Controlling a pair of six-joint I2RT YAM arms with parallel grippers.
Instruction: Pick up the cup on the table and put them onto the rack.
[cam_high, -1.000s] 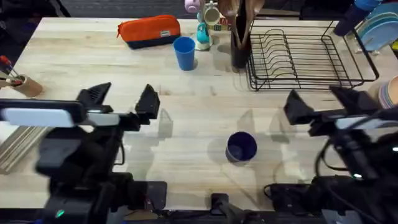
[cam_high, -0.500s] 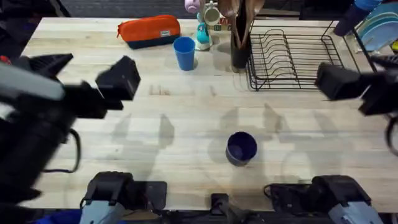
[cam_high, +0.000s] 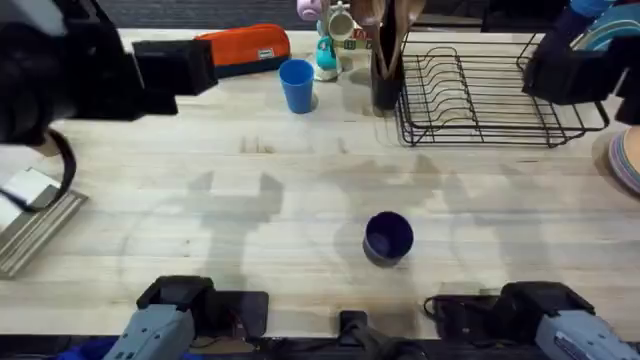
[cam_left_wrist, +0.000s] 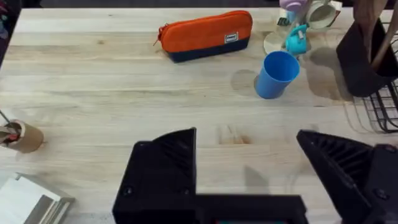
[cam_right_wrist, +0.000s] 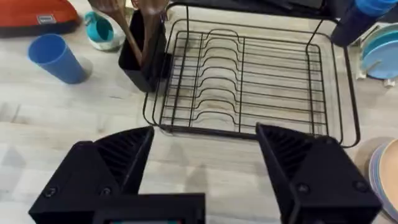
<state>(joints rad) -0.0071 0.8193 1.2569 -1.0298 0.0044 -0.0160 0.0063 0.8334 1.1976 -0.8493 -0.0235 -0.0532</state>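
Left gripper (cam_left_wrist: 249, 180): fingers spread, empty
Right gripper (cam_right_wrist: 205, 168): fingers spread, empty, facing rack (cam_right_wrist: 249, 81)
Navy cup (cam_high: 388, 238): upright, mid-table
Blue cup (cam_high: 296, 85): beside orange pouch (cam_high: 240, 47)

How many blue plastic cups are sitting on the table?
2. The dark navy cup stands alone near the table's front middle. The lighter blue cup stands farther back, beside the orange pencil case. Neither is in the rack.

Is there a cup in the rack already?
No, the rack holds nothing, the light blue cup stands on the table beside it, and the navy cup sits nearer the arms.
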